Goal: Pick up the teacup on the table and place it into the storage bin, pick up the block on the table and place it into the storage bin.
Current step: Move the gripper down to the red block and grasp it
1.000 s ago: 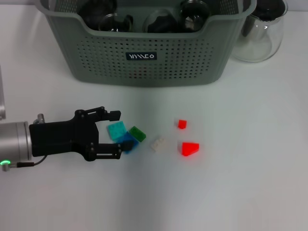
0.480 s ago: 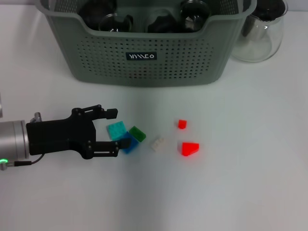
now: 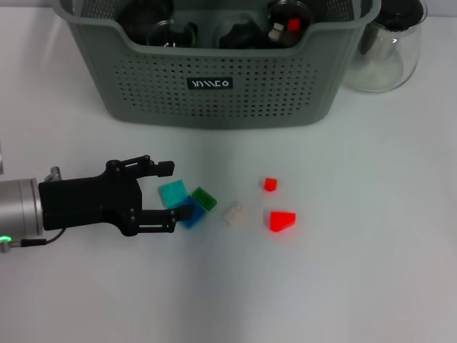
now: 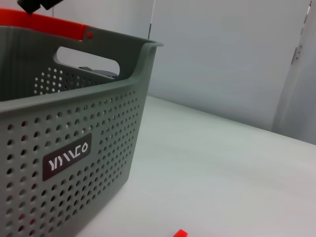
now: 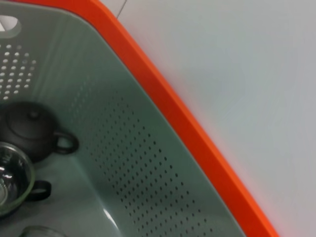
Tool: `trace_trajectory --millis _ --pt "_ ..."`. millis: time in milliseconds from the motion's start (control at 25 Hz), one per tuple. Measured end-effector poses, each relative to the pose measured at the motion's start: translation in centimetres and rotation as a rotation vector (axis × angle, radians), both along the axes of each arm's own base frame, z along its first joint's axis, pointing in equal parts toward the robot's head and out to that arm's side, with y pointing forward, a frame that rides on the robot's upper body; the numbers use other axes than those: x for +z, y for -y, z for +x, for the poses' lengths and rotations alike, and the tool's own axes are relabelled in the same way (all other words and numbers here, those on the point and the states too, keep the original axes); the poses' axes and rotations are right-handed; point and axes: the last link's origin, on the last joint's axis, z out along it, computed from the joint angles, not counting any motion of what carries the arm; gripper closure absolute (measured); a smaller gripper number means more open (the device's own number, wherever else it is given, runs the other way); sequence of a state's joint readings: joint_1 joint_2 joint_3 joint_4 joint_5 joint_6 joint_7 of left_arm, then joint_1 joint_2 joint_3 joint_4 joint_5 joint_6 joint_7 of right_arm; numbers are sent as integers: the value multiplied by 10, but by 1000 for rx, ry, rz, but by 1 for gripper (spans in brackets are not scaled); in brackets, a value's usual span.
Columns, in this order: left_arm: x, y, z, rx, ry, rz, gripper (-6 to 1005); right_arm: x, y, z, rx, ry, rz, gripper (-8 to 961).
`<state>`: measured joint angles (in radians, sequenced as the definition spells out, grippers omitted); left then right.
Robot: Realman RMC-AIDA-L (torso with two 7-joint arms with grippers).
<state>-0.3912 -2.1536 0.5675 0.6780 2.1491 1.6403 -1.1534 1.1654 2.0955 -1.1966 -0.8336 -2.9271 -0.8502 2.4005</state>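
Several small blocks lie on the white table: a teal block [image 3: 173,194], a blue block [image 3: 191,213], a green block [image 3: 204,198], a white one [image 3: 233,214], a small red cube [image 3: 269,184] [image 4: 180,233] and a red wedge [image 3: 281,221]. My left gripper [image 3: 170,198] is low at the left and open. Its fingertips straddle the teal block, and the blue block lies by the nearer fingertip. The storage bin [image 3: 214,93] [image 4: 74,148] [image 5: 148,163] stands at the back with dark teacups [image 3: 239,32] [image 5: 34,131] inside. No teacup shows on the table. My right gripper is out of view.
A clear glass teapot [image 3: 389,50] stands right of the bin at the back. A small red-and-white thing [image 3: 285,26] shows inside the bin near its right end. The bin's rim looks orange in both wrist views.
The left gripper drew back slightly to the left a second ago and has held still since. A small red-and-white thing has appeared inside the bin.
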Motion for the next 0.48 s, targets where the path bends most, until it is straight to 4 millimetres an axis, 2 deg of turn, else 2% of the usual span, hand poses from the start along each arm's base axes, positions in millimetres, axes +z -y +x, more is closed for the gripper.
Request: trace_trajectory --millis 240,480 --pt "0 1 -1 3 3 0 142 9 11 -19 28 -94 -36 280" --pt "0 2 -1 3 6 -2 142 26 48 -42 103 -266 -251 259"
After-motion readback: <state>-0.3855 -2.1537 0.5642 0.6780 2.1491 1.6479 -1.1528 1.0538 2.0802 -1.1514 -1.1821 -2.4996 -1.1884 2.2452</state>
